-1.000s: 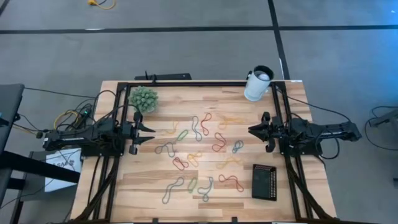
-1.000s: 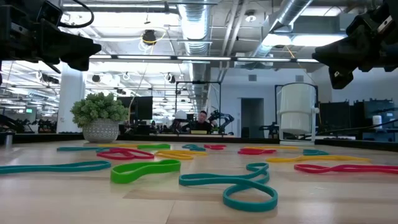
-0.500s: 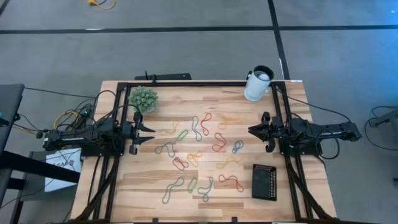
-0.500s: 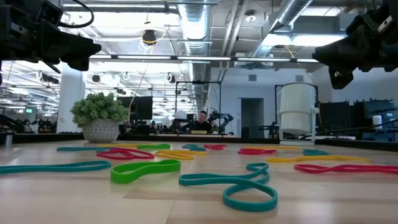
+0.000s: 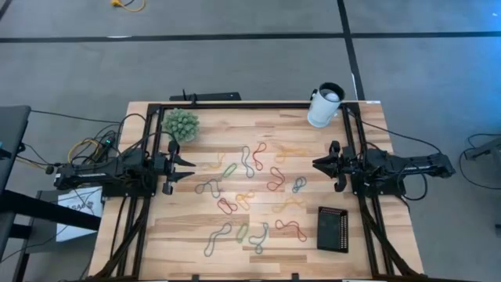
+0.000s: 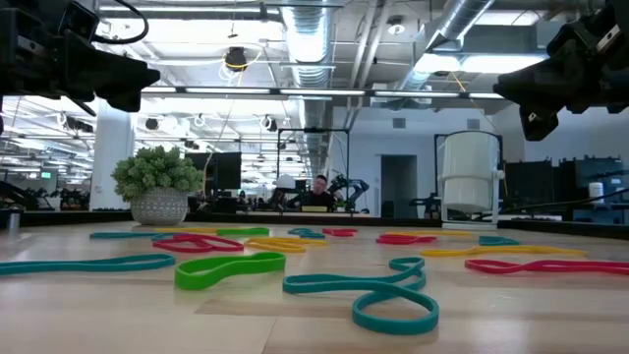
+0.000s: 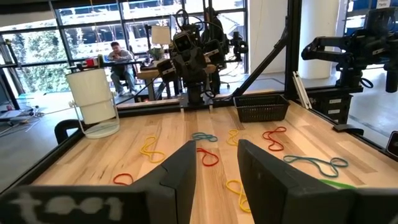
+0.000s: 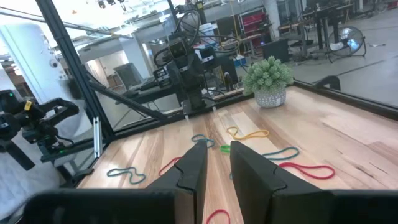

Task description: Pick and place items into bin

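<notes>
Several rubber-band items [image 5: 252, 192] in red, yellow, green, grey and blue lie flat and scattered over the middle of the wooden table; the low view shows them close, such as a green loop [image 6: 228, 268]. The black bin [image 5: 333, 229] rests on the table near the right front. My left gripper [image 5: 186, 166] hovers level at the table's left side, open and holding nothing, as its wrist view [image 7: 217, 168] shows. My right gripper [image 5: 317, 164] hovers level at the right side, facing the left one, also open with nothing in it [image 8: 216, 167].
A green spiky ball in a pot [image 5: 180, 124] stands at the far left. A white cup [image 5: 325, 105] stands at the far right. A black frame [image 5: 235, 105] runs around the table's edges. Bare wood lies along the near edge, in front of the bands.
</notes>
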Tool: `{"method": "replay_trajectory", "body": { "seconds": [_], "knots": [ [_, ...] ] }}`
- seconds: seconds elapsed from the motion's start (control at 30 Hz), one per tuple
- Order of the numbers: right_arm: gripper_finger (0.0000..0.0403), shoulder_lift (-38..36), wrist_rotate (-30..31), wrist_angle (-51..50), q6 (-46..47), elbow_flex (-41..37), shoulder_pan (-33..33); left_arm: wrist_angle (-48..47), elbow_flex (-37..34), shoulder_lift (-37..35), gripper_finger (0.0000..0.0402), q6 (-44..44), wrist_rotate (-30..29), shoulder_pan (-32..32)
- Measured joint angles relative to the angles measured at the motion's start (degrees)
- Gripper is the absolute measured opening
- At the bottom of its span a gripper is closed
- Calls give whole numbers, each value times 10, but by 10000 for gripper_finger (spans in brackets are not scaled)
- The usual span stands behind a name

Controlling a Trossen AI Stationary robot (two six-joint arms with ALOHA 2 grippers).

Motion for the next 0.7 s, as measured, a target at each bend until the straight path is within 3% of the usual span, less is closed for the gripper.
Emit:
{"method": "replay_trajectory", "body": {
  "seconds": [0.7],
  "knots": [
    [66,0,0,0,0,0,0,0,0,0,109,3,0,0]
  ]
}}
